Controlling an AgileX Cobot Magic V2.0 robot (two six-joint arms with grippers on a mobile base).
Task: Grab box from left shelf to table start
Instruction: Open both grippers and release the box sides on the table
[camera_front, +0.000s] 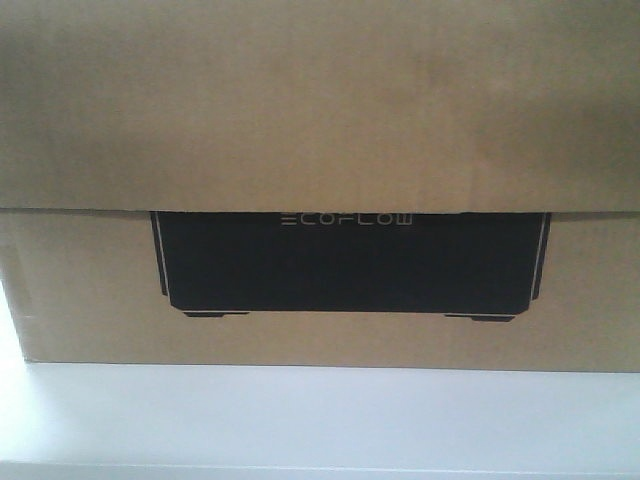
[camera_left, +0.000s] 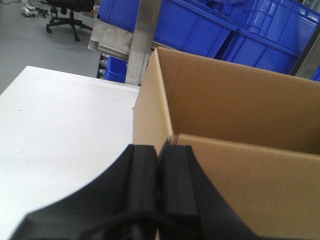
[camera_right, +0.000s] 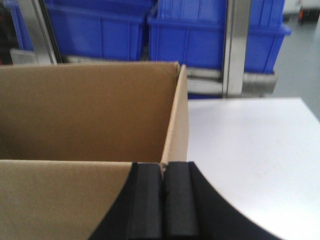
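On the white table (camera_front: 320, 415) sits the box (camera_front: 320, 150), left gripper (camera_left: 161, 150) and right gripper (camera_right: 163, 172) each pinched shut on a side wall's rim, steadying it from both ends.

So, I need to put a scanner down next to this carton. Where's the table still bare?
The white table is bare left of the cardboard box, and right of it in the right wrist view. A strip shows in front. Behind, blue bins and steel shelf posts crowd in.
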